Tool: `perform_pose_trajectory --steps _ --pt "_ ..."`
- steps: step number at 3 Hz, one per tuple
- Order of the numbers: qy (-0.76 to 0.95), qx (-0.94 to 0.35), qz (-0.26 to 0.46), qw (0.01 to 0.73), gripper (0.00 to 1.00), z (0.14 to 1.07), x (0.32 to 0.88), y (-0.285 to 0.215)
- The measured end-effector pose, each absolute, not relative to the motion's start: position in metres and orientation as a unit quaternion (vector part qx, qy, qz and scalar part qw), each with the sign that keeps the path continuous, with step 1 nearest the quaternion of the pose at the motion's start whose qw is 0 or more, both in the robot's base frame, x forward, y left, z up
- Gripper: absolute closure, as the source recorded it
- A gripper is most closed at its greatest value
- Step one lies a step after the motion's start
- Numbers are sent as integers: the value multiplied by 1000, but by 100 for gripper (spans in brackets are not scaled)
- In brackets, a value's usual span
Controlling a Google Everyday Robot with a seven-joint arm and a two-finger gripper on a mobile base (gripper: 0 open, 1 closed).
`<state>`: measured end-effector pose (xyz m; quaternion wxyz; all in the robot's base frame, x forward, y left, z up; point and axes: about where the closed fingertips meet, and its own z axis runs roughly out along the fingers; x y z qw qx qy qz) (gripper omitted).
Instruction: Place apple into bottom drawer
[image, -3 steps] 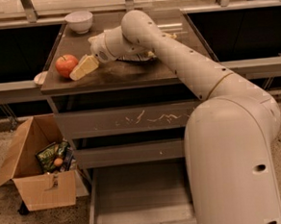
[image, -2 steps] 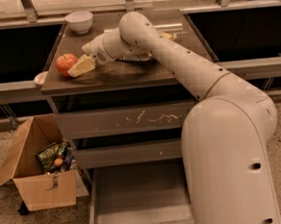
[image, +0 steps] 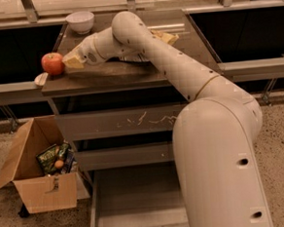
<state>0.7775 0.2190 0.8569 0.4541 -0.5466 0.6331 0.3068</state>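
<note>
The red apple [image: 52, 63] sits at the far left edge of the dark tabletop [image: 115, 73]. My gripper [image: 71, 61] lies low over the tabletop just right of the apple, touching or nearly touching its side. The arm [image: 178, 69] reaches leftward across the table. The bottom drawer [image: 134, 209] is pulled open at floor level under the table, and its bare grey floor holds nothing. My base hides the drawer's right part.
A white bowl [image: 80, 21] stands at the table's back left. A yellow packet [image: 165, 35] lies behind the arm. A small white object [image: 40, 79] sticks out below the apple. Two closed drawer fronts [image: 128, 122] are above the open drawer. An open cardboard box [image: 36, 174] with packets stands on the floor at left.
The gripper has moved left along the tabletop, and the apple has shifted left with it to the table's left edge.
</note>
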Motion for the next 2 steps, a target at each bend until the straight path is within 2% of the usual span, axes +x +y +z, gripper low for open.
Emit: perform_pose_trajectory --steps 1,2 --pt "626 -549 315 456 100 860 775 224" --pt "638 -530 302 470 100 865 776 201"
